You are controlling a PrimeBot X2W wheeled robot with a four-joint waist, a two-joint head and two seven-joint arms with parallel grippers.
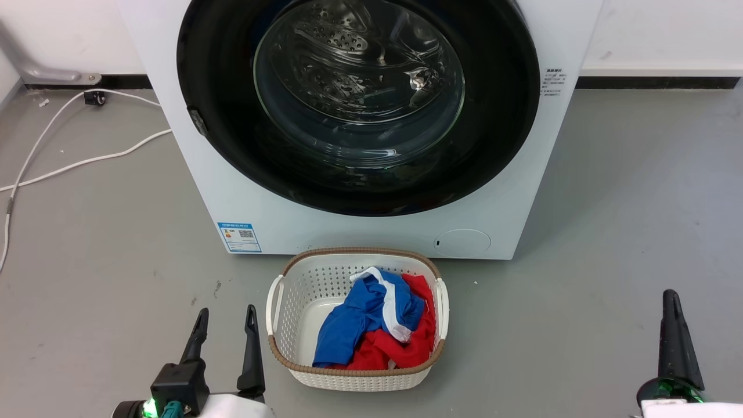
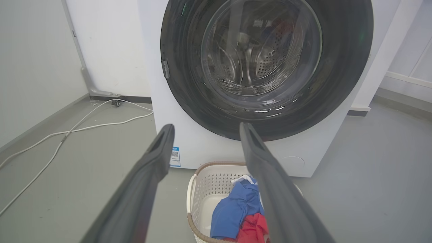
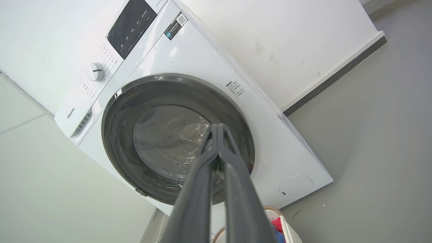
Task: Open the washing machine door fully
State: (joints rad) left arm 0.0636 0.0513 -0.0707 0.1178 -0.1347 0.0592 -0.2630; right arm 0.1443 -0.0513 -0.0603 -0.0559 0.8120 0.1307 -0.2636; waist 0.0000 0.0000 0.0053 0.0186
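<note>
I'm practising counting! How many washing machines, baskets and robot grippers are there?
washing machine: 1
basket: 1
grippers: 2, the left gripper and the right gripper
total: 4

Bare laundry test room, white washer [image 1: 371, 226] on grey floor [image 1: 638, 232], plain white walls [image 1: 667, 35], basket [image 1: 302, 290] of clothes [image 1: 371, 325], loose cable [image 1: 69, 165]

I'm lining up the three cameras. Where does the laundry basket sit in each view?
Head view: basket at bottom centre, in front of the washing machine.
Left wrist view: basket at lower centre, partly behind the left gripper.
Right wrist view: basket cut by the bottom edge, just right of the right gripper.
Shared landmark: the round cap low on the machine's front, near the basket.
</note>
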